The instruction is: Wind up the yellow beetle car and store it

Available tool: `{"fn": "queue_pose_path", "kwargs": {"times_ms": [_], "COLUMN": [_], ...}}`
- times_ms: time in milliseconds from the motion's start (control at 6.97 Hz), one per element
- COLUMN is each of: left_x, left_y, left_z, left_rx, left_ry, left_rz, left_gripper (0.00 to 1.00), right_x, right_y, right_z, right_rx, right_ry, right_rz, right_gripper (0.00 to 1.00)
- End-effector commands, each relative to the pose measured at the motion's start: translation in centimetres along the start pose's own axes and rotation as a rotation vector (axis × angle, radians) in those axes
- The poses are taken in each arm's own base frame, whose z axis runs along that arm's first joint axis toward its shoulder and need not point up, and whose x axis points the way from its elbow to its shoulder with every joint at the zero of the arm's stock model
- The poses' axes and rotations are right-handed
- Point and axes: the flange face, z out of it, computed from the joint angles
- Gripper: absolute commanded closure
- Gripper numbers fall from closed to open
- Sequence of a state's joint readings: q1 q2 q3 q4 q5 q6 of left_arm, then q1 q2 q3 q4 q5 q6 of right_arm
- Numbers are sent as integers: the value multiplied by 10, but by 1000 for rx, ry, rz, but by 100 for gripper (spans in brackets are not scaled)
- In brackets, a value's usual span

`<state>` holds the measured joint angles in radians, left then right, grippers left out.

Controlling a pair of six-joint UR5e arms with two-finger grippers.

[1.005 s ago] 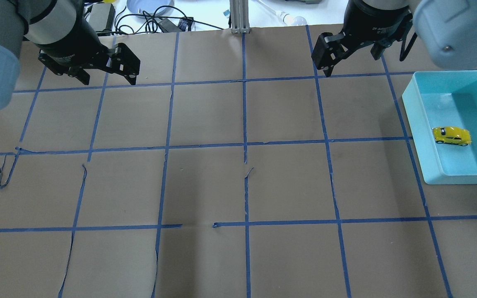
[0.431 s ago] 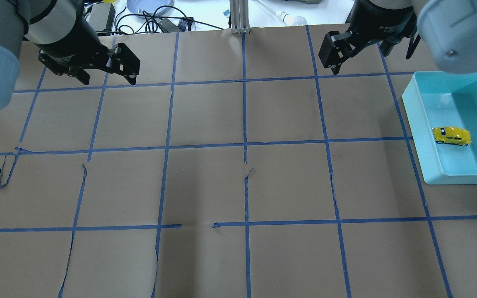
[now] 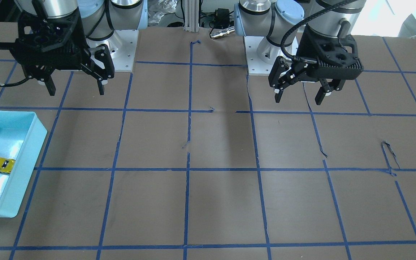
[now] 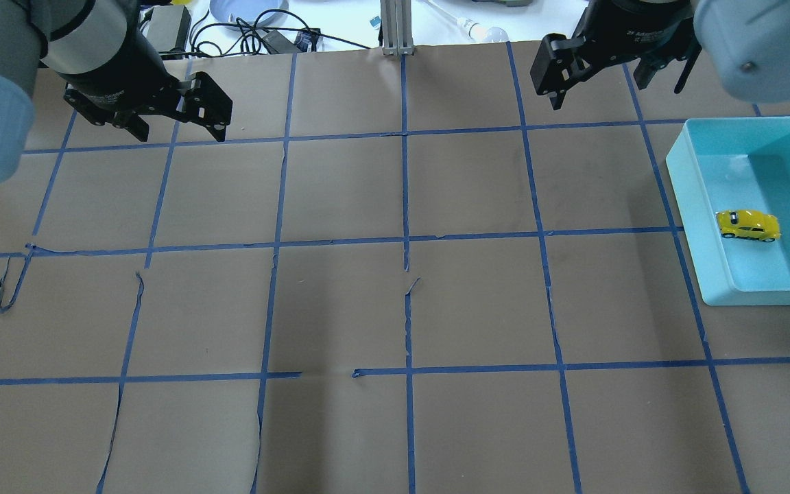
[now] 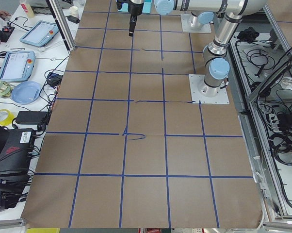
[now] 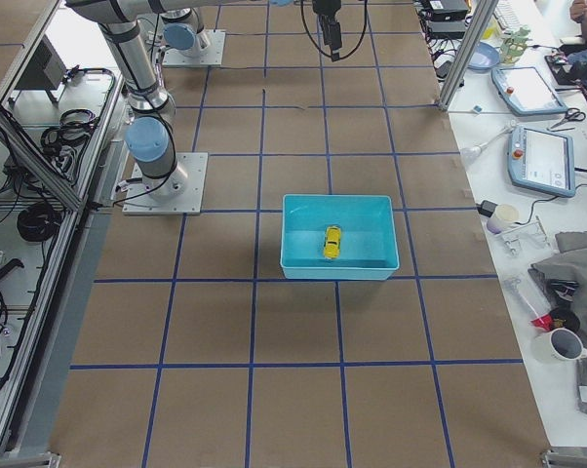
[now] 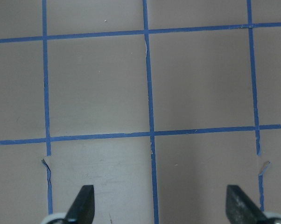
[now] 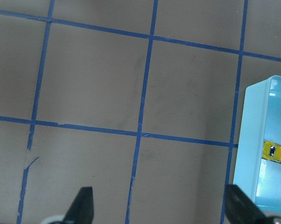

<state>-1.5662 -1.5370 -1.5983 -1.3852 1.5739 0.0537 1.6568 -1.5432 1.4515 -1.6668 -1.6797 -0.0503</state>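
toy car (image 8: 275, 152): cut off by the picture's edge in the right wrist view, off to the right of the right gripper (image 8: 160, 207); more than half of it shows.
blue box (image 8: 253, 140): cut off there too, at the right side only.
right gripper: only its two fingertips show in that view.
left gripper (image 7: 160, 207): only its two fingertips show in its own view.

The black two-finger left gripper (image 3: 297, 94) and the black two-finger right gripper (image 3: 77, 88) both hang from their wrists close in front of the robot's bases, fingers pointing down and jaws spread wide with nothing between them.
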Motion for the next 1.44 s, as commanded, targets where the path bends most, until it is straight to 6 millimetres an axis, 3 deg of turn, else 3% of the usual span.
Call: {"fn": "queue_pose_path", "kwargs": {"times_ms": [0, 1292], "left_x": [0, -1], "left_y": [0, -1], "left_z": [0, 0], "left_rx": [0, 4], "left_ry": [0, -1], "left_rz": [0, -1], "left_gripper": [0, 0], "right_x": [5, -4], "right_y": [-3, 2], "right_z": [-2, 5], "right_rx": [-9, -52], "right_ry": [-3, -56], "right_rz": [137, 158], "right_gripper": [0, 0]}}
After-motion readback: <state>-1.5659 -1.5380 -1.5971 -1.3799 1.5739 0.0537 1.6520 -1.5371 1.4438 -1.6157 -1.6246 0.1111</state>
